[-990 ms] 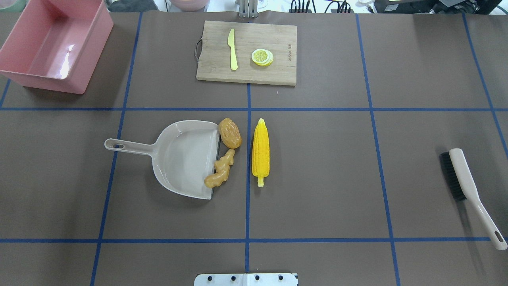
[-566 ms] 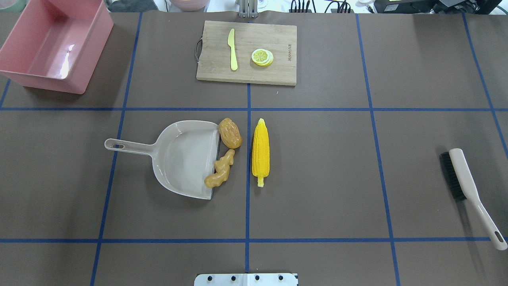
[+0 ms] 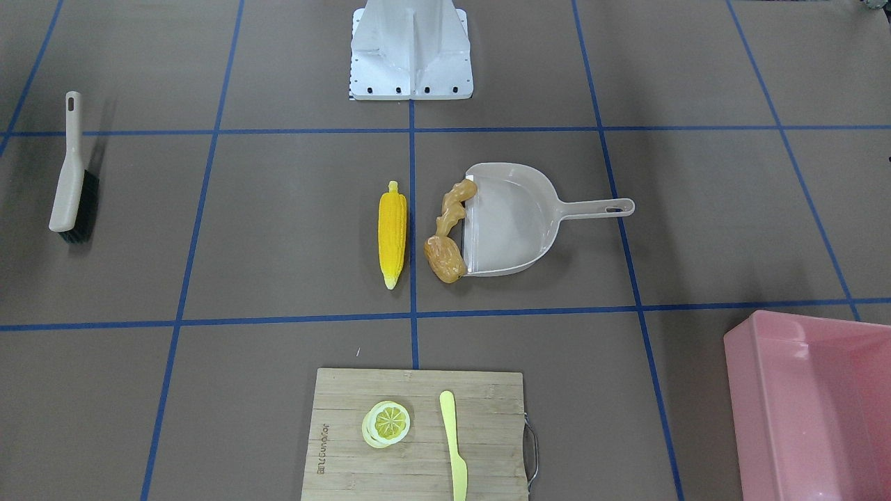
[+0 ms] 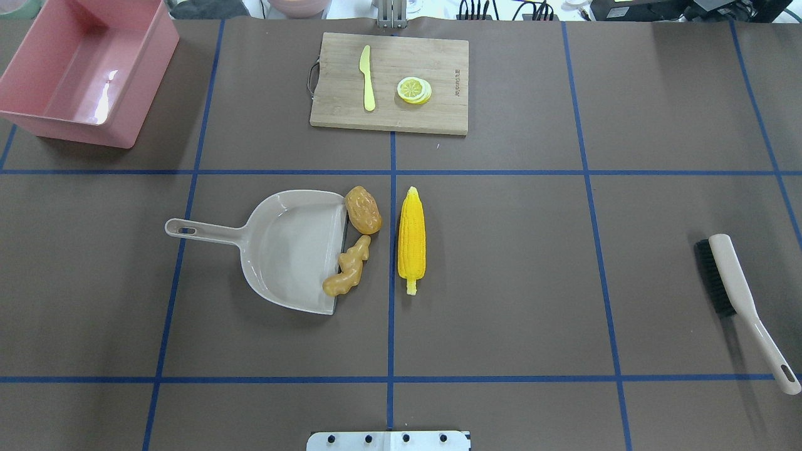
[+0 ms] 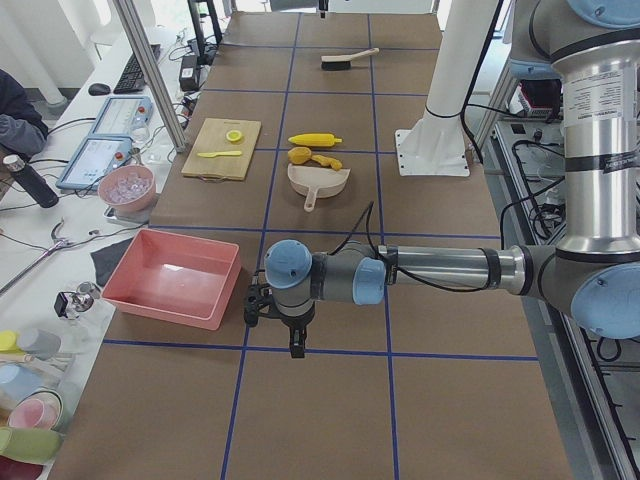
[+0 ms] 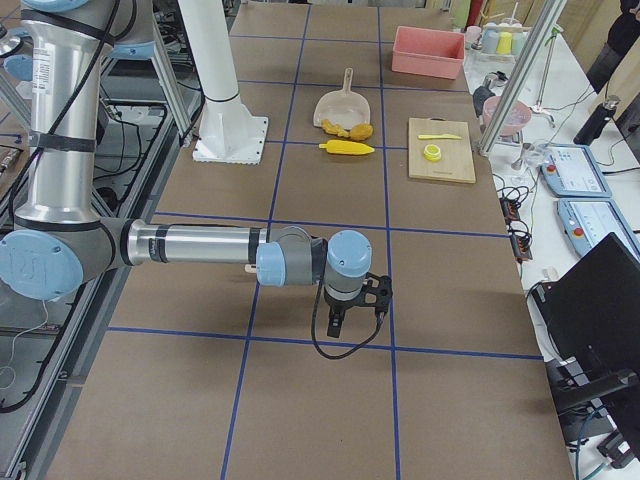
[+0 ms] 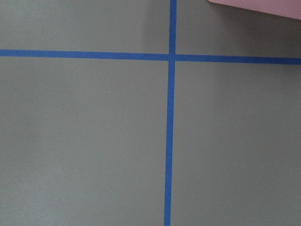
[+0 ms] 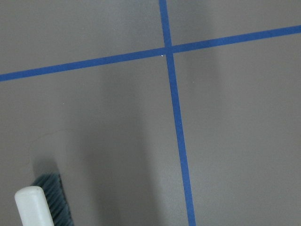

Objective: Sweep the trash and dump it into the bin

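The left arm (image 5: pixel 440 268) stretches out level, its wrist turned so the left gripper (image 5: pixel 296 346) points straight down. The right arm (image 6: pixel 190 245) mirrors it, with the right gripper (image 6: pixel 336 322) also pointing down. Both grippers' fingers are wide open.

I see a matt brown surface (image 4: pixel 501 282) crossed with blue tape (image 4: pixel 391 326). The pink bin (image 4: pixel 81 94) looks like smooth, glossy plastic, the beige dustpan (image 4: pixel 288 250) duller plastic. The cutting board (image 4: pixel 438 116) is grained wood. The brown lump (image 4: pixel 363 210) shines; the corn cob (image 4: pixel 411 233) is bumpy.
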You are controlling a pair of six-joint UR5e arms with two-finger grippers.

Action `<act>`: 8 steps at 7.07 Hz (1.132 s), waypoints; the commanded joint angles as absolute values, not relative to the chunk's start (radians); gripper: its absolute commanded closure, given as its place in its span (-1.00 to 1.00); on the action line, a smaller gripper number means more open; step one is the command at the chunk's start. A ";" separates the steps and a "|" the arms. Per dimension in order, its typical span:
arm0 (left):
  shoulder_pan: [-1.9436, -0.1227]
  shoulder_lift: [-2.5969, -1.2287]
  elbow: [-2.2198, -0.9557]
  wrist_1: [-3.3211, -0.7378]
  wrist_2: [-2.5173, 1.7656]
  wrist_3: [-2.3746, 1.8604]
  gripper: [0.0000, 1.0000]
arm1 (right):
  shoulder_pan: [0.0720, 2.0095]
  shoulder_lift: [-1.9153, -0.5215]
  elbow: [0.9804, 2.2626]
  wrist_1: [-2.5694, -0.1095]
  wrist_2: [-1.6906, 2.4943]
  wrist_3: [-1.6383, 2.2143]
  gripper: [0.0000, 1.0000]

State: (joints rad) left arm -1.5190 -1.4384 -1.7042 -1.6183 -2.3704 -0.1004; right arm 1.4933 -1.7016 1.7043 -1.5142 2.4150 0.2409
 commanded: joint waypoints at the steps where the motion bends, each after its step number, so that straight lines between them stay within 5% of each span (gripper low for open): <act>1: -1.517 -1.443 -1.700 -1.620 -2.367 -0.098 -1.00 | 1.494 -1.692 1.698 -1.514 2.424 0.235 -1.00; 8: -1.522 -1.431 -1.710 -1.624 -2.375 -0.089 -1.00 | 1.427 -1.695 1.820 -1.517 2.392 0.241 -1.00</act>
State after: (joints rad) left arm -1.5197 -1.4333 -1.7095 -1.6233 -2.3682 -0.0921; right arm 1.4483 -1.6858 1.7776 -1.5127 2.4015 0.2372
